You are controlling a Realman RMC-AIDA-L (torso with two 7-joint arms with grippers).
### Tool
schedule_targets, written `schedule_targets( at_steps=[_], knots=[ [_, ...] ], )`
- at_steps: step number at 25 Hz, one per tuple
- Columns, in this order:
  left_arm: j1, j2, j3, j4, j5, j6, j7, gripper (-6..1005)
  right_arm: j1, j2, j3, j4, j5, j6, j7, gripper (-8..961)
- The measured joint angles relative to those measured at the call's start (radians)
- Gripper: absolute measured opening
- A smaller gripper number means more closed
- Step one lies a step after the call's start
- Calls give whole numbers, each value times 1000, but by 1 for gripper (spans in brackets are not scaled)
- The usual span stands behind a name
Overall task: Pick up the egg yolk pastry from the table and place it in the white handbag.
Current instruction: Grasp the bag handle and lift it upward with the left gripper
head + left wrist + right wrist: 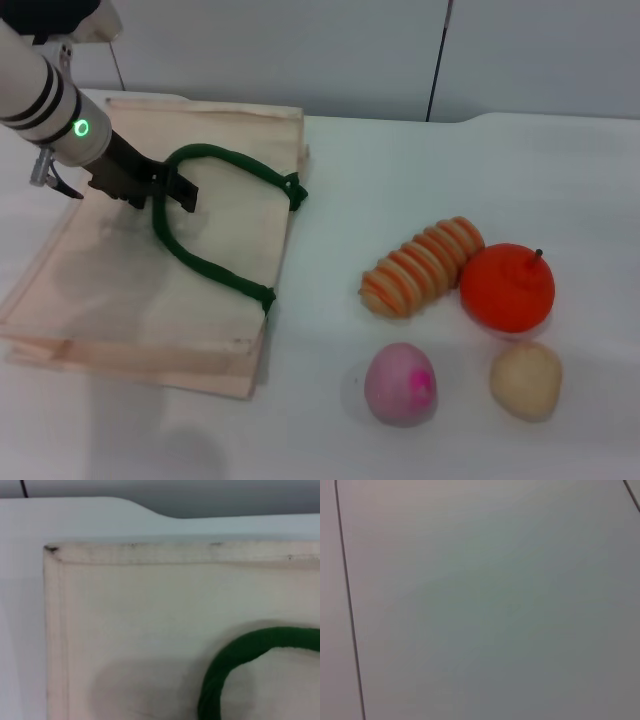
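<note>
Egg yolk pastry (525, 380) rests on the table (400, 180) in the head view, at the near right, just beside the orange (507, 287) and near the pink ball (400, 384); a striped roll (422, 266) lies behind. It is untouched and well apart from the white handbag (120, 290), which lies flat at the left. Left gripper (172, 190) sits at the green handle (215, 215), apparently closed on it.

Left wrist view: bag cloth (150, 620) and handle loop (235, 665) only; no fingers visible.

Right wrist view: blank surface; right gripper not seen.

Assessment: bag opening appears under way; pickup and placement both remain.
</note>
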Motion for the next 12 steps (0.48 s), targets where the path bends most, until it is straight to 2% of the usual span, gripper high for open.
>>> schedule_targets(
  at_steps=[12],
  knots=[
    [-30,12,0,15,58,2,-15,710,4,0,0,9,0,38,9,852]
  ],
)
